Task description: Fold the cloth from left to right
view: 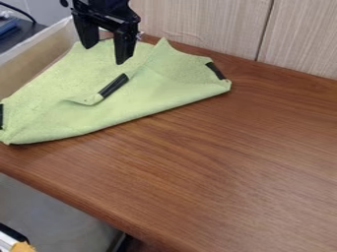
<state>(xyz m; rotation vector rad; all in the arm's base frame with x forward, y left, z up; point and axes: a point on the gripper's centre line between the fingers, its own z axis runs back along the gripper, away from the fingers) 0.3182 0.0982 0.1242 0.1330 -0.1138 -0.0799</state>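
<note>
Hanging my pincer (104, 55) open over the green cloth (148, 93), I see it partly folded on the brown counter (217, 162).

A black metal WidowX 250 robot arm (109, 6) enters at the upper left of the camera view, its black two-finger gripper (105, 55) pointing downward, the fingers parted (one tip sits lower in the frame than the other).

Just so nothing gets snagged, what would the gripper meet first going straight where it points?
The gripper points down, so most likely the green cloth; how far above it the fingertips are is unclear.
</note>
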